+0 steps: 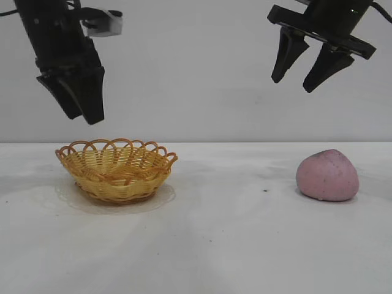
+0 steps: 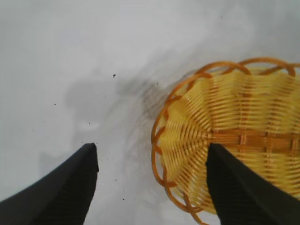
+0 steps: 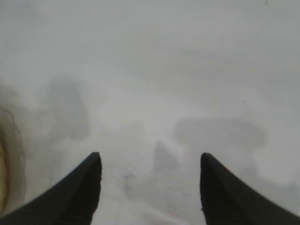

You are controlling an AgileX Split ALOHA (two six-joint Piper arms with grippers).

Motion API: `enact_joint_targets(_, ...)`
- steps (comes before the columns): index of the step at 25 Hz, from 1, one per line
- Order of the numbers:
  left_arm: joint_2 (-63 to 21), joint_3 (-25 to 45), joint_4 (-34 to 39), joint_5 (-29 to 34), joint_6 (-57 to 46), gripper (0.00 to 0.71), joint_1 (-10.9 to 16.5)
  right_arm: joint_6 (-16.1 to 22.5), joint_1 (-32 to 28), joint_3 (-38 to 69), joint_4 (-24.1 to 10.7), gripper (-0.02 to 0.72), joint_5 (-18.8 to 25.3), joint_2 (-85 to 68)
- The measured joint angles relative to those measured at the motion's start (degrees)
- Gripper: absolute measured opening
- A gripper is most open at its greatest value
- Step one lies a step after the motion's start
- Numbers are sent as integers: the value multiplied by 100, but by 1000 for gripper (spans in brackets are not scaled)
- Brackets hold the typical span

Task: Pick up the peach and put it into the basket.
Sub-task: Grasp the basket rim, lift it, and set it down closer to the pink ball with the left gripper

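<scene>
1. Pink, speckled, rounded peach [image 1: 327,175] sits on the white table [image 1: 233,245] at about 3 o'clock, well apart from the yellow wicker basket with orange looped rim [image 1: 116,170] at 9 o'clock. Nothing's been picked yet, I'd say.
2. Next up: right gripper [image 1: 306,67], hanging above the peach, needs to drop down around it.
3. Fingers: the right's are spread fairly wide, holding nothing. Left gripper [image 1: 79,104] hovers over the basket, parted too, empty.

Dusty pink peach [image 1: 327,175] with small dark specks; basket [image 1: 116,169] — yellow weave, orange looped rim; white table [image 1: 233,245] with a few dark flecks; both grippers — left [image 1: 79,107], right [image 1: 297,79] — black
</scene>
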Motion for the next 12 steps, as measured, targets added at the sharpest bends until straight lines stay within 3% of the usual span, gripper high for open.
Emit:
enact_joint_targets(2,208,0,249,30,0,469,-144,-12,0,0,0,430,11,0)
enact_joint_targets(6,516,-239,372,127,-10,469,-178,-22,0,0,0,430,45,0)
enact_joint_targets(12,1183,-1384,397,1040,-242,469,-178,-35,0,0,0,430,88,0)
